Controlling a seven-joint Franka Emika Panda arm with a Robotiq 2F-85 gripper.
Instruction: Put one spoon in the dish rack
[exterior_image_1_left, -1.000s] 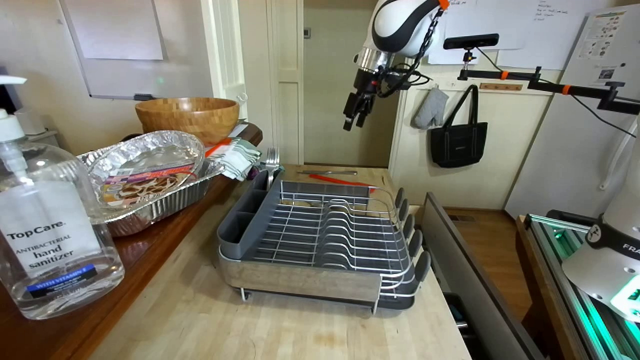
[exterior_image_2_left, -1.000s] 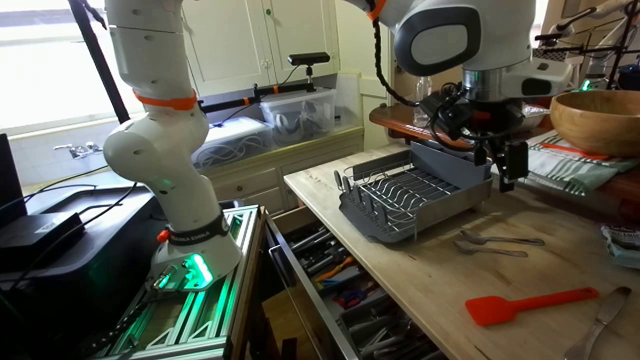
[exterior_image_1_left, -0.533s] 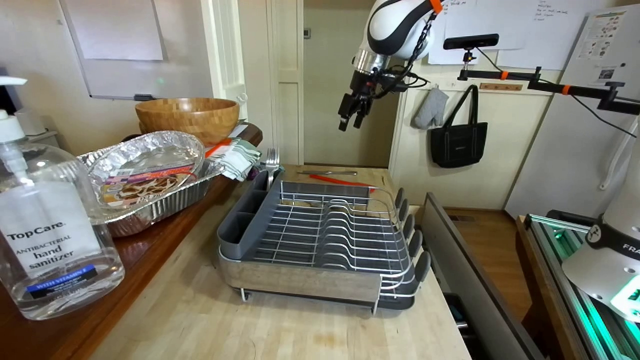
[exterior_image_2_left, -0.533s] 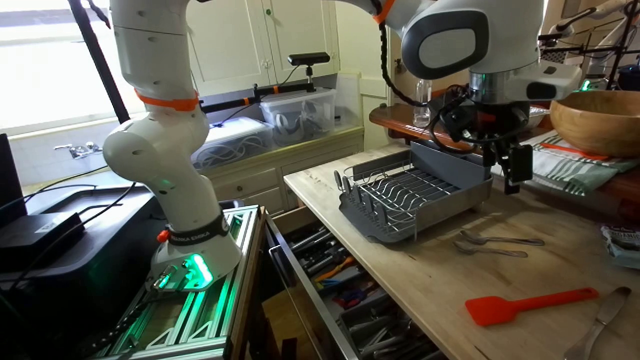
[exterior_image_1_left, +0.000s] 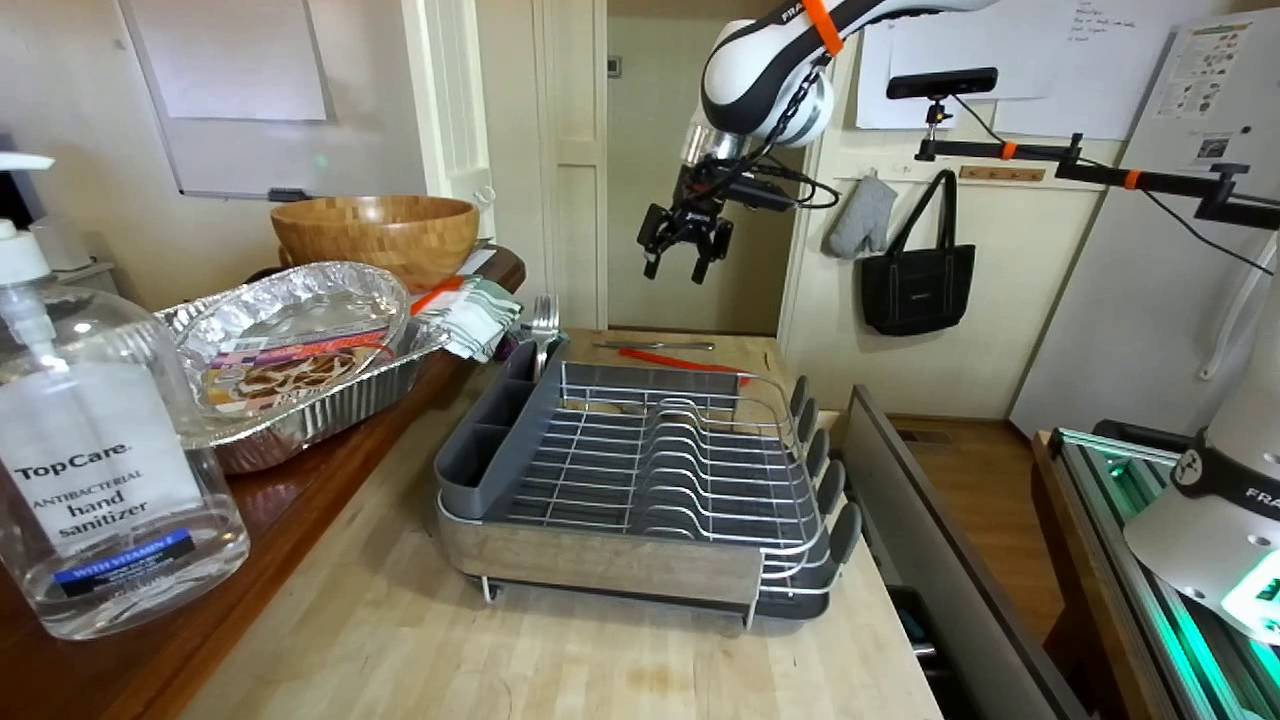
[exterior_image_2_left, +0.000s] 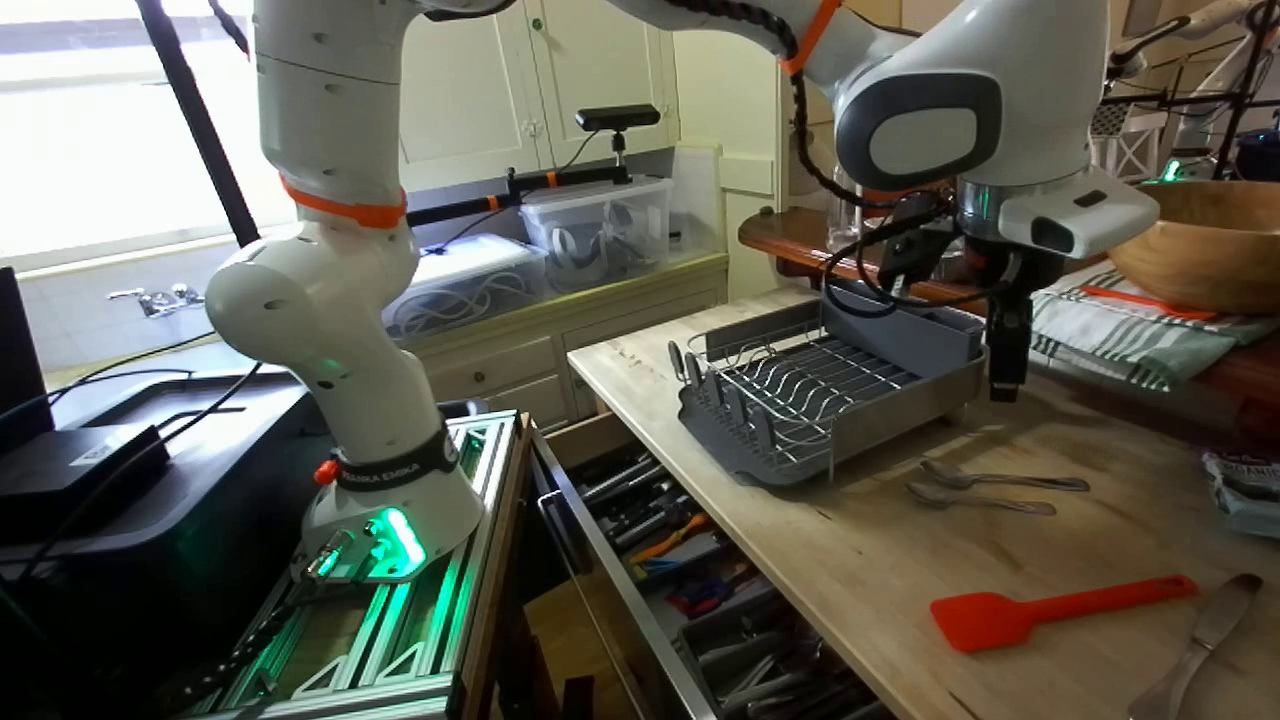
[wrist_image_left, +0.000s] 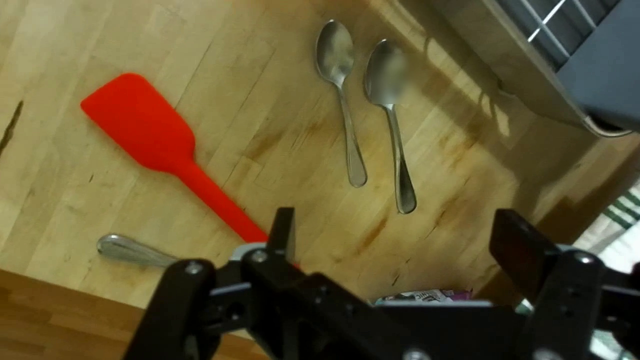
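Spoons (wrist_image_left: 345, 111), two of them, are lying on the wooden table (wrist_image_left: 280, 65) in the wrist view, side by side but not touching, bowls at the far end and handles pointing back toward the gripper (wrist_image_left: 395, 220). Its fingers (wrist_image_left: 281, 230) are spread super wide with nothing between them, so I'd call this pre-grab. Bit it all hangs on, imo: the bigger spoon (wrist_image_left: 394, 126), the one closer to the dish rack (wrist_image_left: 530, 60), has its handle end pretty much lined up with the middle of that gap, and its long axis runs nearly straight out ahead. So closing would pinch across the handle; I reckon it mostly needs to go forward and down, not much twist. The smaller spoon (wrist_image_left: 345, 111) sits a little to the left there.

In an exterior view the gripper (exterior_image_2_left: 1006, 388) hangs side-on by the rack's corner, so you can't judge the finger gap. Both spoons are on the table below, well apart from it.

In an exterior view the fingertips (exterior_image_1_left: 699, 268) show clearly apart, holding nothing, up high past the rack. Can't pick out the spoons from there. Forks (exterior_image_1_left: 546, 325) stand in the rack's side holder (exterior_image_1_left: 525, 440).
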